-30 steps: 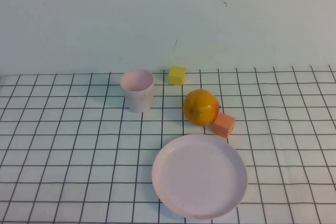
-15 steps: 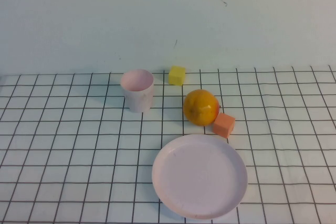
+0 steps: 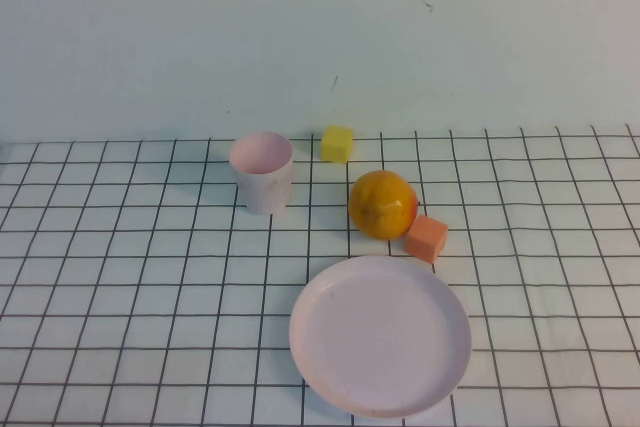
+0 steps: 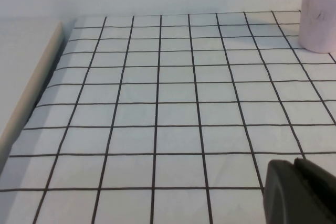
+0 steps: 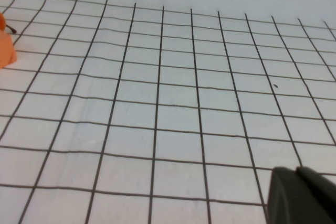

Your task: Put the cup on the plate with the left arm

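Observation:
The pale pink cup (image 3: 262,172) stands upright and empty on the gridded cloth, back left of centre; it also shows far off in the left wrist view, cup (image 4: 319,16). The pale pink plate (image 3: 380,335) lies empty near the front edge, right of the cup. Neither arm appears in the high view. In the left wrist view my left gripper (image 4: 294,163) hangs well above bare cloth, well short of the cup, its fingers pressed together on nothing. My right gripper (image 5: 296,170) is likewise shut over bare cloth in the right wrist view.
An orange fruit (image 3: 383,204) sits between cup and plate, with an orange block (image 3: 427,238) touching its right side and a yellow block (image 3: 337,143) behind. A pale wall rises at the back. A raised table border (image 4: 31,93) runs along the left.

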Controlling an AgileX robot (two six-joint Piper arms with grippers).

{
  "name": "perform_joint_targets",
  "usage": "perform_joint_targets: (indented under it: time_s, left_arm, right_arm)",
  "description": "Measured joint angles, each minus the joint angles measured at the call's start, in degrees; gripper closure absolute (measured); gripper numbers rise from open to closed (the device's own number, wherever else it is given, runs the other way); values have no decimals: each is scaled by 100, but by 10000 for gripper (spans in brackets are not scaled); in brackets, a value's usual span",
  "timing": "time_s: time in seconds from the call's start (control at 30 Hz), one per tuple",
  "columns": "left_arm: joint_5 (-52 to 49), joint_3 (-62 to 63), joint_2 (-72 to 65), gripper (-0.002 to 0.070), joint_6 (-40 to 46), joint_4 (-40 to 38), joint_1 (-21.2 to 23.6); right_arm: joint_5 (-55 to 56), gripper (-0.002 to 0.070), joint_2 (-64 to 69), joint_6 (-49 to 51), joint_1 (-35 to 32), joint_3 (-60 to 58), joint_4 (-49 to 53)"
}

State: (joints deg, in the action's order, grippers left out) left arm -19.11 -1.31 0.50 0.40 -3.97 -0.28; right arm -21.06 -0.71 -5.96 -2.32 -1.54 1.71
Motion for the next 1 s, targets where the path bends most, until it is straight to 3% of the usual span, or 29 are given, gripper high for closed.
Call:
perform_joint_targets:
  time_s: [0.17, 0.43, 0.7, 0.87, 1.0]
  left_arm:
    - [546, -27, 0, 678, 0, 93, 0]
    - [3190, -27, 0, 678, 23, 312, 0]
    - [4886, -27, 0, 678, 13, 325, 0]
    - [4963, 24, 0, 678, -40, -15, 0]
    - [3563, 929, 0, 678, 108, -107, 0]
  right_arm:
    - [0, 678, 0, 0, 39, 0, 0]
    - [0, 678, 0, 0, 52, 0, 0]
    - [0, 678, 0, 0, 52, 0, 0]
    - [0, 678, 0, 0, 52, 0, 0]
    - [0, 678, 0, 0, 52, 0, 0]
